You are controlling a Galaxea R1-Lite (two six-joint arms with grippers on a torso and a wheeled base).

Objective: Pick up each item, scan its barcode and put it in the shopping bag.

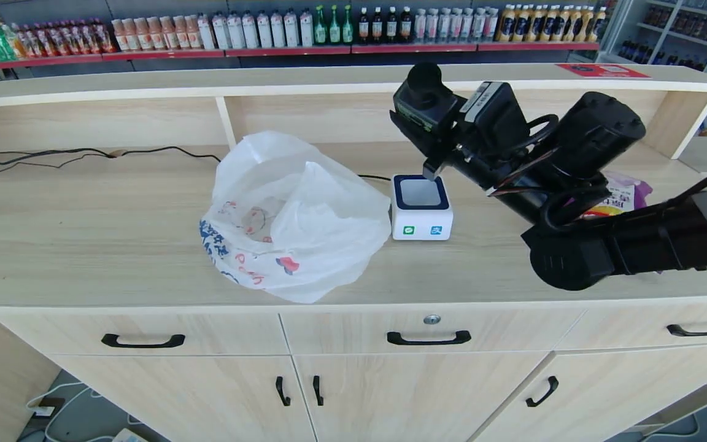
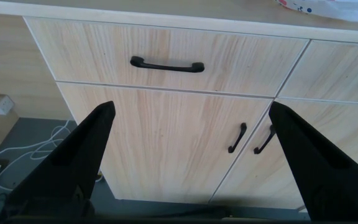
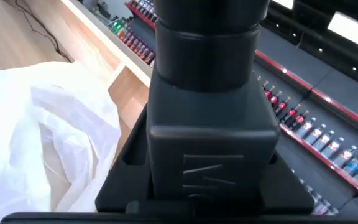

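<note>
Now right tool [image 1: 438, 146] grips dark bottle [image 1: 422, 89] above scanner [image 1: 421, 216]; bag [image 1: 292, 209] at counter [image 1: 83, 239] edge.

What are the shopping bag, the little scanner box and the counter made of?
Shopping bag: thin plastic film, translucent white, glossy, crumpled folds.
Scanner box: probably hard plastic, smooth white shell, navy rim, glassy window.
Counter: pale wood-grain surface, matte; likely laminate board, though solid wood can't be excluded.

The right arm [image 1: 580, 178] is stretched toward upper centre, the right gripper [image 1: 436, 132] clamped on a dark item [image 1: 422, 86]; the left gripper [image 2: 191, 106] is held spread wide.
</note>
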